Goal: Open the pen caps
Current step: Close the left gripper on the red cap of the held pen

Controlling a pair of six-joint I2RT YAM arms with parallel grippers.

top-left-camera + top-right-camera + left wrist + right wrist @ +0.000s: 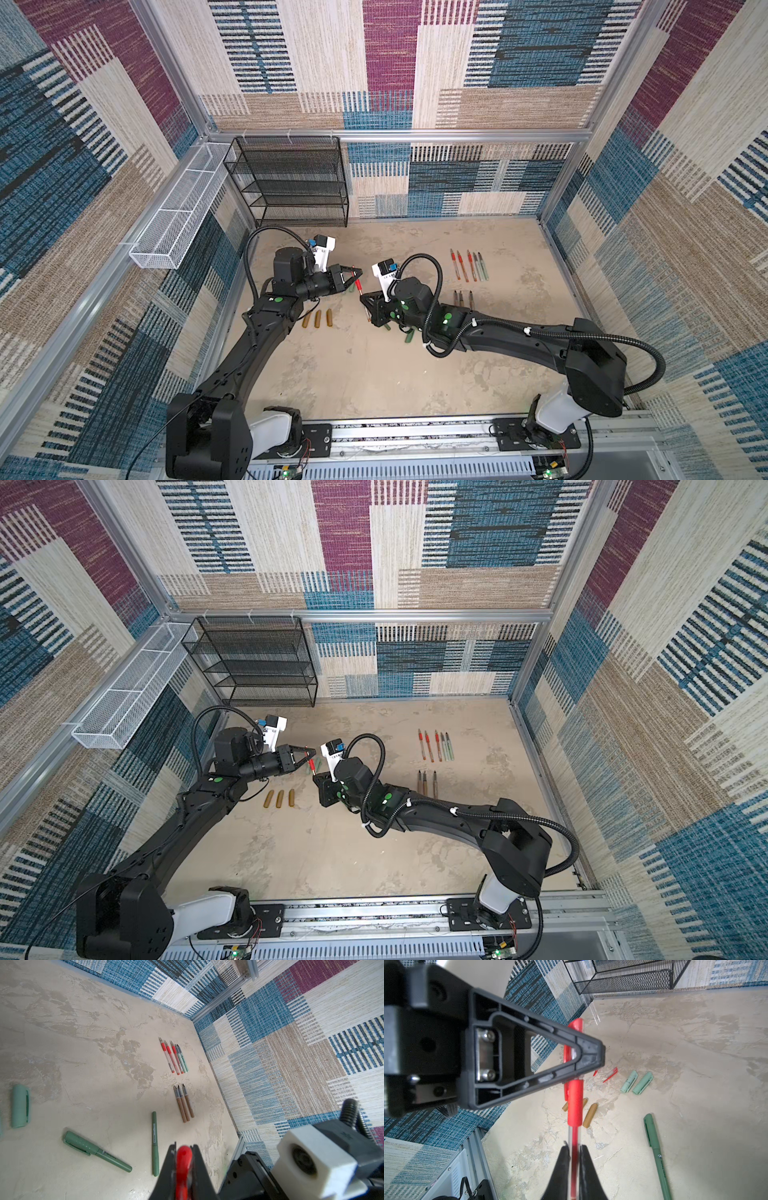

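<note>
- In both top views, the left gripper (356,274) and the right gripper (364,296) meet near the middle of the table (374,374), with one red pen (360,291) held above it between them.
- Toward the right wall lies a row of bare barrels (469,266), three red and two mint, with three bronze barrels (463,300) just nearer. That makes eight pens that look finished.
- Three bronze-gold caps (318,318) lie side by side next to the left arm.
- Dark green pens (409,336) show partly under the right arm.
- In the left wrist view, the left gripper's jaws are clamped on the red cap (184,1155), which fills the gap between them.
- Two dark green pens lie on the table with their caps on, a thick one (97,1152) and a slim one (155,1144). Both are well apart from the finished rows.
- One loose mint cap (19,1105) lies beside another.
- In the right wrist view, the right gripper is clenched on the red pen's clear barrel (574,1138).
- The red cap looks seated on that barrel, so I judge the pull has not yet happened.
- Two mint caps lie side by side beyond it, and bronze-gold caps lie just past the pen.
- Red slivers (610,1074) lie near the finger, too hidden to name.
- My judgement is that the task is well past halfway. This red cap and the two dark green caps are left.
</note>
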